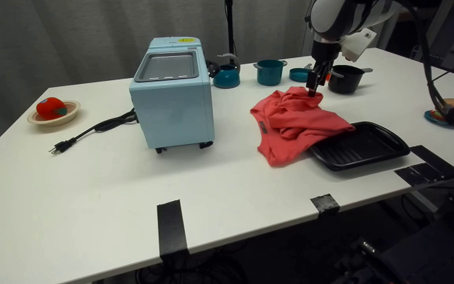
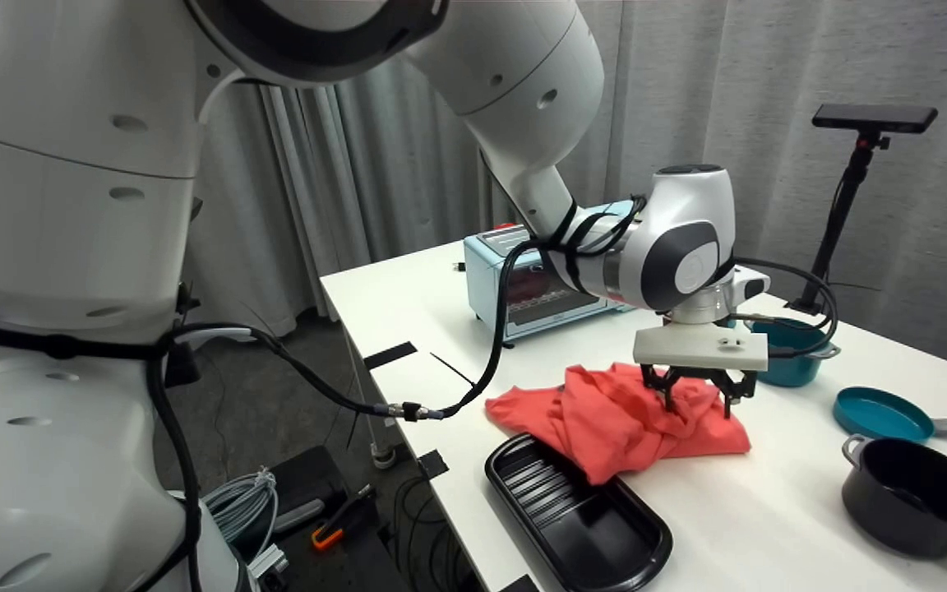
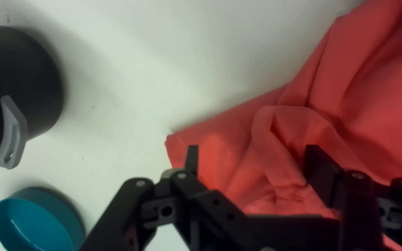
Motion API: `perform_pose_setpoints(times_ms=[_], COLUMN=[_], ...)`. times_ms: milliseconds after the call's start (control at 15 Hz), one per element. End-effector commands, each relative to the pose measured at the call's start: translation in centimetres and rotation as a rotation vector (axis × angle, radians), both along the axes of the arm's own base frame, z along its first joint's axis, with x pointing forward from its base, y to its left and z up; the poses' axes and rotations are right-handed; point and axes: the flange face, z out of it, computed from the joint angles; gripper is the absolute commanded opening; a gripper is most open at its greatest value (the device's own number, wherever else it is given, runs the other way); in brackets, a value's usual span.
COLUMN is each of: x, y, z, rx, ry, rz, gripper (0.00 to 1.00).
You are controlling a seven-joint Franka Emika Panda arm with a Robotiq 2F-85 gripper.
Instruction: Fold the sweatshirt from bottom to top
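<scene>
With the fingers (image 3: 319,169) spread and released at the crumpled sweatshirt (image 1: 296,122), right of centre in an exterior view, the step in hand seems to be catching an edge, the next move likely calling for pinching cloth and carrying it toward the top.

We note a white worktop (image 1: 105,189) with black tape strips (image 1: 172,227) along one edge. Near that edge we see the black tray (image 1: 380,144); the red sweatshirt (image 1: 294,122) lies beside it and overlaps part of its rim. Toward the opposite edge we find the teal kettle (image 1: 227,78), teal pot (image 1: 270,74), teal pan (image 1: 298,74) and black pot (image 1: 345,82). We locate the cream bowl (image 1: 55,121) near a corner and the power cord (image 1: 105,125) on the bowl's side of the blue oven (image 1: 173,110).
</scene>
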Motion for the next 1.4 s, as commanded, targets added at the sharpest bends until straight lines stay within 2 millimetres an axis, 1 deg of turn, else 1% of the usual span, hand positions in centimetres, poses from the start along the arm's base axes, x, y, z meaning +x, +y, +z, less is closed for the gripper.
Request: perform_pose_setpoints(times_ms=[0, 133, 333, 400, 600, 667, 933, 1000, 1067, 1133, 1333], x=[1.4, 2.0, 2.5, 2.6, 2.6, 2.3, 2.5, 2.6, 2.6, 2.7, 2.9], y=[-0.9, -1.3, -1.7, -1.9, -2.0, -1.8, -1.9, -2.0, -2.0, -2.1, -2.1], z=[0.5, 0.9, 1.2, 1.1, 1.0, 0.9, 0.8, 0.8, 0.8, 0.8, 0.8], rx=[0.014, 0.02, 0.045, 0.056, 0.109, 0.123, 0.127, 0.119, 0.117, 0.113, 0.121], ry=[0.028, 0.038, 0.072, 0.087, 0.154, 0.176, 0.188, 0.183, 0.181, 0.176, 0.171], rz=[-0.026, -0.04, -0.077, -0.09, -0.143, -0.153, -0.163, -0.157, -0.155, -0.152, -0.145], gripper=[0.45, 0.31, 0.07, 0.01, 0.0, 0.0, 0.0, 0.26, 0.28, 0.34, 0.58])
